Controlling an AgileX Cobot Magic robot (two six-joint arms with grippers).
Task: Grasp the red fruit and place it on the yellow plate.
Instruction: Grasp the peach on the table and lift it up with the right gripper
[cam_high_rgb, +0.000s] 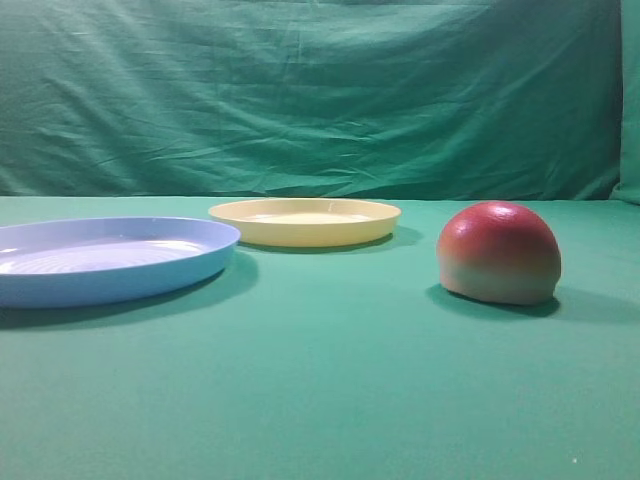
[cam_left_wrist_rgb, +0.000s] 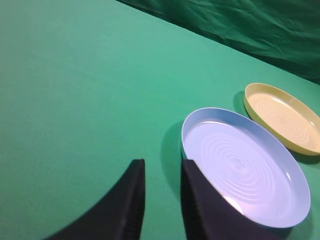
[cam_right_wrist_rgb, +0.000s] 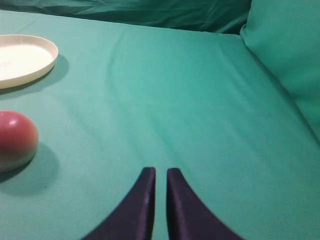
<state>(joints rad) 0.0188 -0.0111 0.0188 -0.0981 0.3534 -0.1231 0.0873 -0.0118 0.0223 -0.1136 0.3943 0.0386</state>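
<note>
Count on the green cloth: plates, two in all – one yellow plate and one light blue plate. Fruit, one – the red fruit. Grippers in sight, two – left gripper and right gripper, each with two dark fingers

Glossy plastic yellow plate, matt cloth
</note>
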